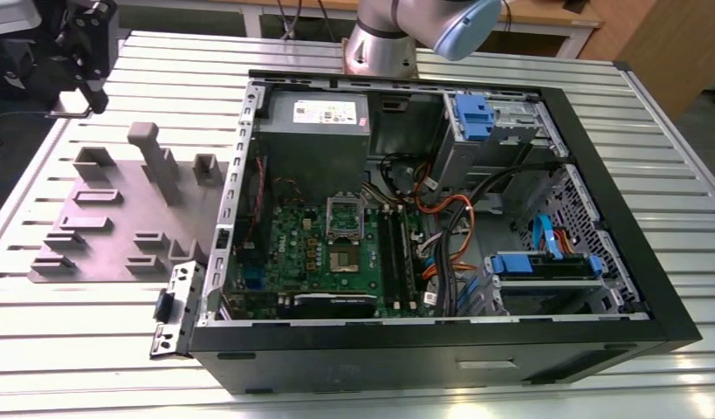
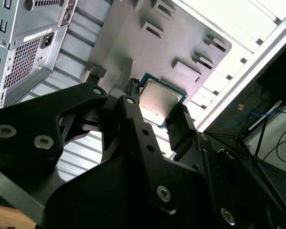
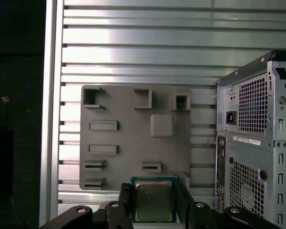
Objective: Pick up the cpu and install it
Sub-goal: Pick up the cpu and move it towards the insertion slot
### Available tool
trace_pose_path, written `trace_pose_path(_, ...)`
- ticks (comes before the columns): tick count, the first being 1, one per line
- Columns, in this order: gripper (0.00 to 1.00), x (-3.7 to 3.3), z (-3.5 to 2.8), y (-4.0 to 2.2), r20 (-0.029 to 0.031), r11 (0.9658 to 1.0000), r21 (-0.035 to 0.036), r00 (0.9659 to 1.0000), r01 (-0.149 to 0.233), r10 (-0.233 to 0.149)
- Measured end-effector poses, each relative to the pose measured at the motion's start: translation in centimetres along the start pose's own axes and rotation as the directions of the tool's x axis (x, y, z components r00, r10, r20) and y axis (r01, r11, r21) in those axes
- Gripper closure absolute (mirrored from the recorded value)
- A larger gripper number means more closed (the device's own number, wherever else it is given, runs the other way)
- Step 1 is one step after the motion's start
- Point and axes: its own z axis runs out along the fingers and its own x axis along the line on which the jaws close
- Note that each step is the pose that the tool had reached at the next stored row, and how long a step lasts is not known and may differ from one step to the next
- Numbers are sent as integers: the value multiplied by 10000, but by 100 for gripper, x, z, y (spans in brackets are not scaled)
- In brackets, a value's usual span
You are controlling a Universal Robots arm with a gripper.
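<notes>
The cpu (image 3: 153, 199), a small square chip with a silvery top and a blue-green rim, sits between my gripper's two black fingers (image 3: 125, 198) in both wrist views. My gripper (image 3: 154, 202) is shut on the chip's opposite edges and holds the cpu (image 2: 159, 98) in the air above the grey holder plate (image 3: 133, 138). In the exterior view my gripper (image 1: 87, 83) hangs at the far left, beyond the holder plate (image 1: 101, 223). The green motherboard (image 1: 322, 253) lies inside the open computer case (image 1: 614, 218), with its silver socket frame (image 1: 343, 214) near the middle.
The holder plate carries several raised grey blocks (image 1: 159, 161). Orange and black cables (image 1: 450, 227), blue drive brackets (image 1: 474, 113) and a power supply (image 1: 316, 113) crowd the case. The arm's base (image 1: 387, 44) stands behind the case on the slatted metal table (image 1: 89, 349).
</notes>
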Motion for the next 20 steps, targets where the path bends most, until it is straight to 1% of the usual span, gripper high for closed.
trace_pose_path(20, 53, -123, -1, 0, 0, 10000, 0, 10000, 0, 0)
